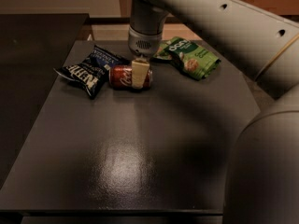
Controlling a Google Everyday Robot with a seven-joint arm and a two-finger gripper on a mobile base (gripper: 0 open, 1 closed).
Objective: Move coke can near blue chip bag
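Starting at the left, the blue chip bag (88,69) is found at roughly 10 o'clock on the dark table (140,162). It's lying flat and crinkled, with white lettering turned up.

Just beside it, at its 3 o'clock, the coke can (121,76) is laid on its side with one silver end pointed at the bag. It's so close that no gap can really be made out, though actual contact can't be confirmed either. The white script is seen on the red side facing the camera, and the can is rested on the tabletop.

The claw (139,74) is positioned straight down on the can from 12 o'clock, hung off a round grey wrist (142,31). The can's right half is partly covered by it. How far the claw is opened can't be told tbh, and neither can whether the can is actually gripped.

Further right, at about 2 o'clock from the can, the green chip bag (194,57) is spread flat near the table's far edge, apart from the can.

The pale arm (224,17) is stretched in from 2 o'clock across the top of the view, passing above the green bag. The robot's bulky body (266,171) is seen at 4 o'clock, filling the lower right corner. A soft patch of reflected light is picked up on the table at about 6 o'clock.
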